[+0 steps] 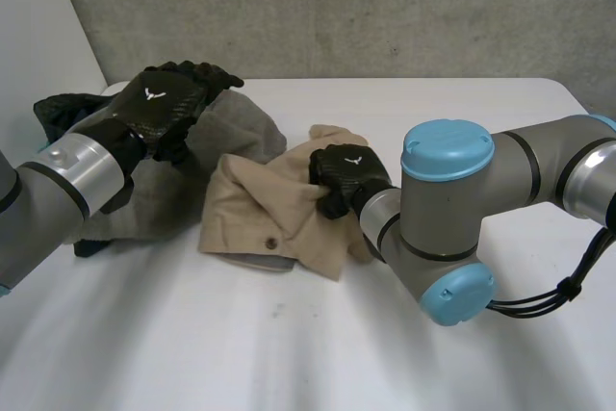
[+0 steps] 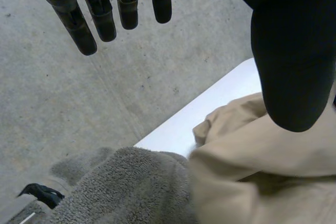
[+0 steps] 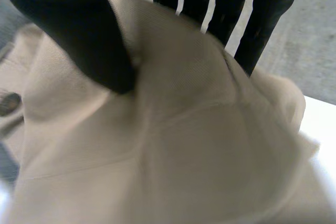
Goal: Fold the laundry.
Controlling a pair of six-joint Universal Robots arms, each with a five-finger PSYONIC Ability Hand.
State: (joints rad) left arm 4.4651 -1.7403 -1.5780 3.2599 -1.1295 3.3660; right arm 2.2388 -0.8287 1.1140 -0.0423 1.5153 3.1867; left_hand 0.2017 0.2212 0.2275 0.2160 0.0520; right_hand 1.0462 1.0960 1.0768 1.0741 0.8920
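A crumpled tan garment (image 1: 260, 209) with a brown button (image 1: 271, 243) lies in the middle of the white table (image 1: 289, 344). My right hand (image 1: 346, 175) rests on its right part with fingers curled into the cloth. In the right wrist view the thumb (image 3: 79, 30) and fingers (image 3: 236, 3) pinch a raised fold of the tan garment (image 3: 184, 156) between them. A grey towel (image 1: 236, 127) is heaped to the garment's left. My left hand (image 1: 164, 103) hovers above the towel, open, its fingers (image 2: 100, 9) straight and empty over the grey towel (image 2: 126, 187) and tan garment (image 2: 262, 166).
A dark garment (image 1: 67, 108) lies behind the towel at the table's far left edge. A concrete wall stands behind the table. My right arm's elbow (image 1: 452, 228) reaches over the table's right half. Bare tabletop spreads along the front.
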